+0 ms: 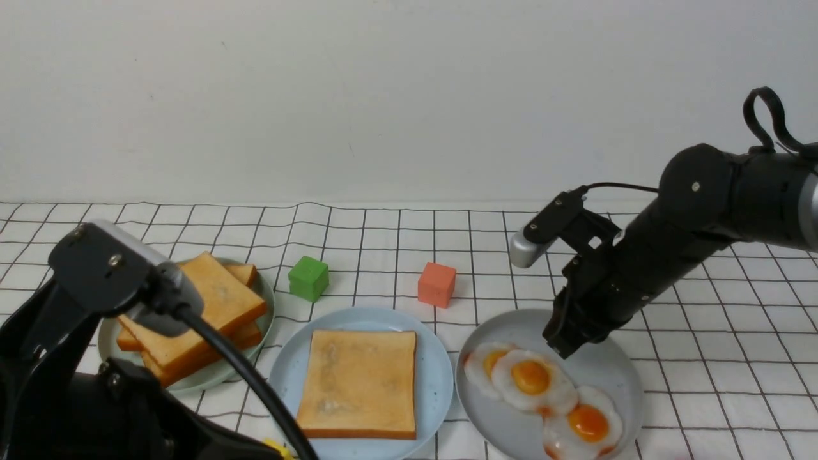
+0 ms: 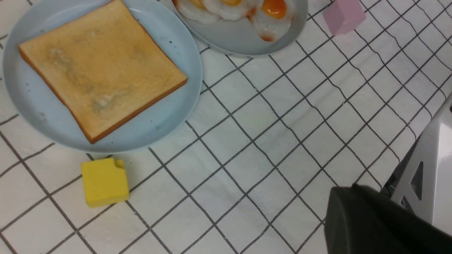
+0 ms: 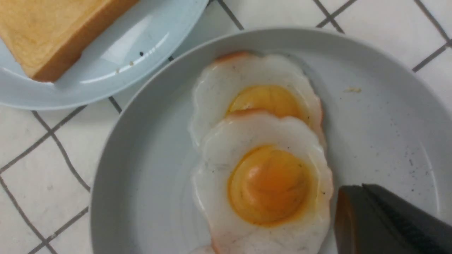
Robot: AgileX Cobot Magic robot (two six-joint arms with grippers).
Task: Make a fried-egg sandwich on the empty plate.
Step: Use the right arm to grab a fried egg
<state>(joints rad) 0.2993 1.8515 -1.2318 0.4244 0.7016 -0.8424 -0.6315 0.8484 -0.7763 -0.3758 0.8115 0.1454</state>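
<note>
Down at lower right of the front view, my right gripper point(image 1: 565, 348) hung just beside the eggs point(image 1: 530, 378); I couldn't tell its opening.

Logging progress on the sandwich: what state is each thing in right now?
blue plate: holds one toast slice, no egg.
toast slice: flat, top bare.
fried eggs: three, overlapping on the grey plate.
toast stack: piled on the green plate.
right pincer: over the grey plate; open or shut unclear.
left pincer: one finger visible; shut.
</note>
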